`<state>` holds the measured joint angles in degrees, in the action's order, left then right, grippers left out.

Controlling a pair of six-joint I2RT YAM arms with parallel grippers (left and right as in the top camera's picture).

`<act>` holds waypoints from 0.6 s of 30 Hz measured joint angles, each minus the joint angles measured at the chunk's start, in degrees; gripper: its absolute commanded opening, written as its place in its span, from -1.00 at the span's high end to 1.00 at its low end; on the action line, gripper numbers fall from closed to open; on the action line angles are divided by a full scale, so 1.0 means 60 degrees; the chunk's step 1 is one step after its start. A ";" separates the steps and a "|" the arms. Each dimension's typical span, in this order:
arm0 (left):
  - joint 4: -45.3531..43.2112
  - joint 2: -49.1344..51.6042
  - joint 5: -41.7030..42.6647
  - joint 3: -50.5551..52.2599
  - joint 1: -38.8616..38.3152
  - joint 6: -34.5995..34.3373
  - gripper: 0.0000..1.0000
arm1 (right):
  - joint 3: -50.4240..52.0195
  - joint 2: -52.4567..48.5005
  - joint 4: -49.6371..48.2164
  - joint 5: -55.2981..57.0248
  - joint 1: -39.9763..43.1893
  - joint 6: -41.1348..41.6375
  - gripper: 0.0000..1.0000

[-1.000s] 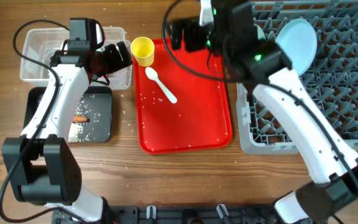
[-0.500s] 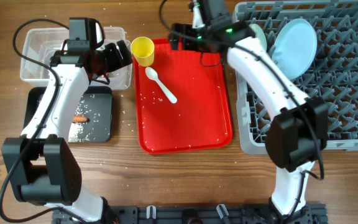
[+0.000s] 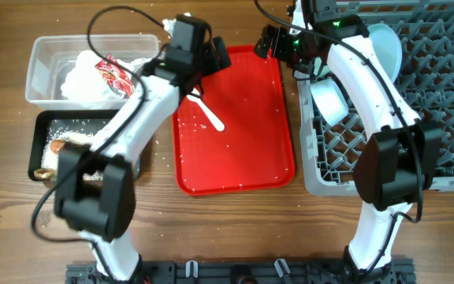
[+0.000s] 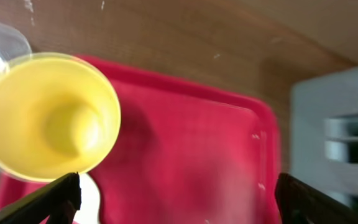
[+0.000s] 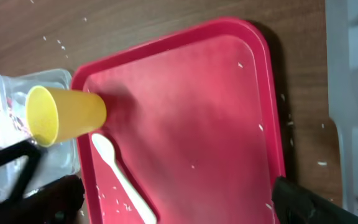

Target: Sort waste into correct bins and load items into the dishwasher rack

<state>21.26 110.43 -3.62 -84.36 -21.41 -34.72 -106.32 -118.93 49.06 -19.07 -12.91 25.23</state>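
Left gripper (image 4: pixel 176 183) near blurred yellow cup (image 4: pixel 45 118)

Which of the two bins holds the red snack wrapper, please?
The clear plastic tub, not the black tub: the wrapper lies in it on crumpled white napkins.

We see a red tray (image 3: pixel 243 146) with a white spoon (image 3: pixel 209 114) on it, clear tub (image 3: pixel 42 55) holding napkins (image 3: pixel 81 79) and a red wrapper (image 3: pixel 115 76), black tub (image 3: pixel 38 138) just beside it, grey rack (image 3: pixel 448 134) holding a plate (image 3: pixel 386 47) and bowl (image 3: pixel 331 101)
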 measured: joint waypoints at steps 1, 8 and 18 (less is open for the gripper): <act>-0.0149 0.0240 -0.0047 0.0000 -0.0025 -0.0084 -1.00 | 0.0000 0.0000 0.0120 0.0004 0.0000 -0.0004 -0.99; -0.1293 0.0856 -0.0215 0.0004 -0.0047 0.1956 -0.99 | 0.0000 0.0000 0.0328 0.0153 0.0000 -0.0149 -1.00; -0.1035 0.0856 -0.0208 -0.0106 -0.0029 0.3406 -1.00 | 0.0000 0.0000 0.0328 0.0186 0.0000 -0.0251 -0.99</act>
<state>15.05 115.57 -4.86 -84.99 -21.58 -14.28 -106.32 -118.93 51.03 -17.96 -12.91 23.73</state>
